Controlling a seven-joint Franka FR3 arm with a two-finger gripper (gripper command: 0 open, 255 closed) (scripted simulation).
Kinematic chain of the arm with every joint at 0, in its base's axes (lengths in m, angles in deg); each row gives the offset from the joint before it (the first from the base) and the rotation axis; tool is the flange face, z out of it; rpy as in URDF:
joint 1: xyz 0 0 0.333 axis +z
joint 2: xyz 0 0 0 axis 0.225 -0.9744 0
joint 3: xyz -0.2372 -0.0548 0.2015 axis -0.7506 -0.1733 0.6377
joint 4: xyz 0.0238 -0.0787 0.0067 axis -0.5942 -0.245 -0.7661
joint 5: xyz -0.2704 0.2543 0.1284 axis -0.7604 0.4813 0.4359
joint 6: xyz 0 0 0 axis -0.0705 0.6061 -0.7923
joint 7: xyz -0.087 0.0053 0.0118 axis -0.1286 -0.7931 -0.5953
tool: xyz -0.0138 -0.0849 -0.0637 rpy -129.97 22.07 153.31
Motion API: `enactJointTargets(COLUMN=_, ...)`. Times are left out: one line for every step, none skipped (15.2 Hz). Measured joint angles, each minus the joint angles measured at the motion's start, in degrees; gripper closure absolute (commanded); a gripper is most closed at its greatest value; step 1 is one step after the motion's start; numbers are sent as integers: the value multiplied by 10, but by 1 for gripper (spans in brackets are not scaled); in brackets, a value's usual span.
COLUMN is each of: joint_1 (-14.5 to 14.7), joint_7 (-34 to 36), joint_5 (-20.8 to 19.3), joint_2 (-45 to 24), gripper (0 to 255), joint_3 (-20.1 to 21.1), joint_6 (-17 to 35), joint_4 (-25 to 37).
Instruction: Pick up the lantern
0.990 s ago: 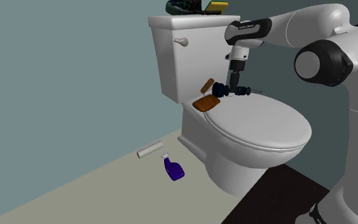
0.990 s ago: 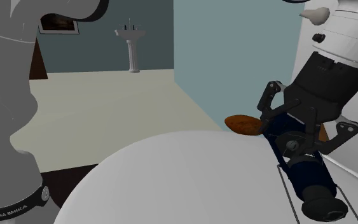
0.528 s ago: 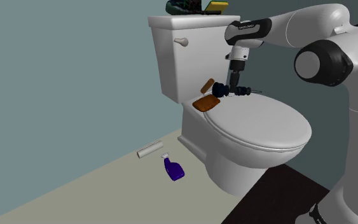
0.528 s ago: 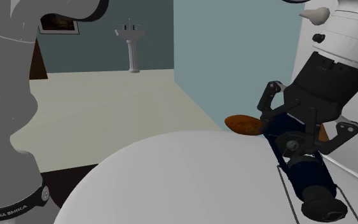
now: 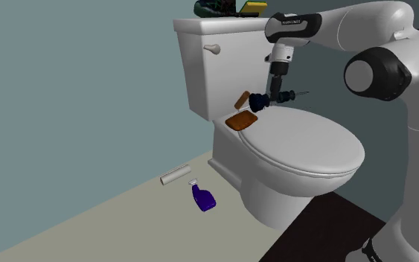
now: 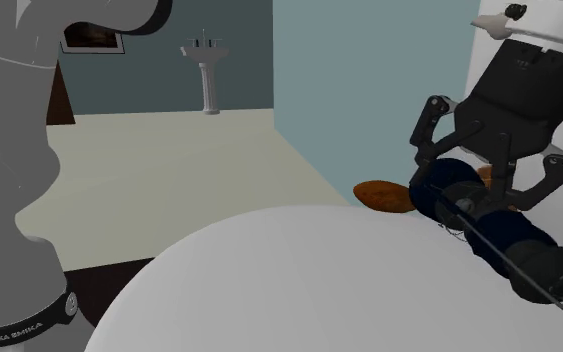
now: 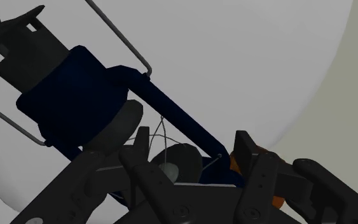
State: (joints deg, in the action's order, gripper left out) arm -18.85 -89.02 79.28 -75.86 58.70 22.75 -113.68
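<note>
Second exterior view, about 8 o'clock: white capitals "FRANKA EMIKA" run along a black band [image 6: 19, 325] ringing the grey arm [image 6: 9, 180].

Shoulder view, about 1 o'clock: small white lettering on the arm's black collar [image 5: 293, 20], too small to read.

No other text, number or sign legible.

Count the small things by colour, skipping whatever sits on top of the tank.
Blue: 2, the lantern and the spray bottle
Brown: 2, the pad and the block
White: 1, the roll
Total: 5
</note>
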Motion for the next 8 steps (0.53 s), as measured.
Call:
enactJointTargets(joint_1=0, joint_7=1, joint_5=-1, joint_2=2, gripper=255, joint_3=0, joint_6=-5, joint_4=4)
enactJointTargets(joint_1=-2, joint_7=2, joint_5=0, joint_2=1, gripper=255, joint_3=0, joint_6=-14, joint_4=14)
enactJointTargets(joint_1=-3, joint_7=4, joint_5=1, joint_2=0, gripper=255, joint_3=0, joint_6=-21, joint_4=22)
enactJointTargets(joint_1=-6, joint_7=5, joint_5=2, joint_2=-4, gripper=255, joint_3=0, joint_6=-30, joint_4=35)
enactJointTargets(joint_1=-8, joint_7=6, joint_5=3, joint_2=-5, gripper=255, joint_3=0, joint_6=-40, joint_4=45)
enactJointTargets(joint_1=-10, joint_7=9, joint_5=4, joint_2=-7, gripper=255, joint_3=0, joint_6=-50, joint_4=58)
enactJointTargets(joint_1=-12, joint_7=11, joint_5=5, joint_2=-9, gripper=255, joint_3=0, joint_6=-59, joint_4=70)
enactJointTargets(joint_1=-13, joint_7=12, joint_5=6, joint_2=-10, gripper=255, joint_3=1, joint_6=-64, joint_4=76)
